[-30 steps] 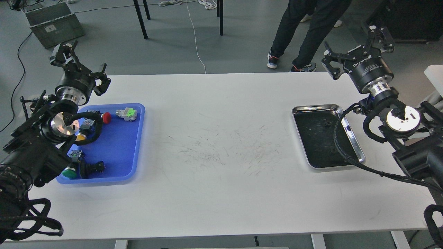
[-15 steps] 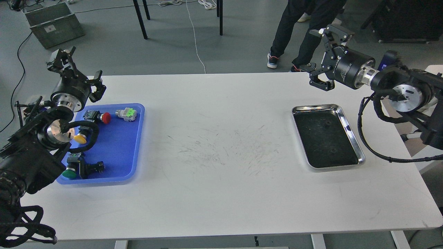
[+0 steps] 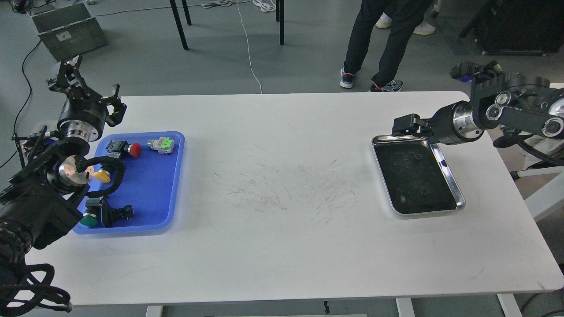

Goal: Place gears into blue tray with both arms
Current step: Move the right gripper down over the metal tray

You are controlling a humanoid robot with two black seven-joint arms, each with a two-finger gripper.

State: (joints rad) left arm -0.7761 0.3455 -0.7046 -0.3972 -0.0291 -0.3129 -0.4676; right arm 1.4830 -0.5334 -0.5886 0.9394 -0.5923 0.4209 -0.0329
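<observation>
The blue tray (image 3: pixel 152 193) lies at the table's left end and holds several push-button parts. Two tiny black gears rest on the dark inside of the steel tray (image 3: pixel 458 198) at the right. My left gripper (image 3: pixel 86 90) hangs above the blue tray's back left corner, pointing away from me with its fingers spread open and nothing between them. My right gripper (image 3: pixel 402 125) reaches in from the right, pointing left over the steel tray's back edge. It shows as a dark block, and its fingers cannot be told apart.
In the blue tray lie a red button (image 3: pixel 134 149), a green-capped part (image 3: pixel 161 144), a yellow button (image 3: pixel 102 176) and a green button (image 3: pixel 89 220). A person's legs (image 3: pixel 379 44) stand behind the table. A grey crate (image 3: pixel 68 28) sits on the floor at the back left.
My right arm swung down from high behind the table, turning its gripper leftward to the steel tray's back edge. My left gripper drifted slightly left, staying open.
</observation>
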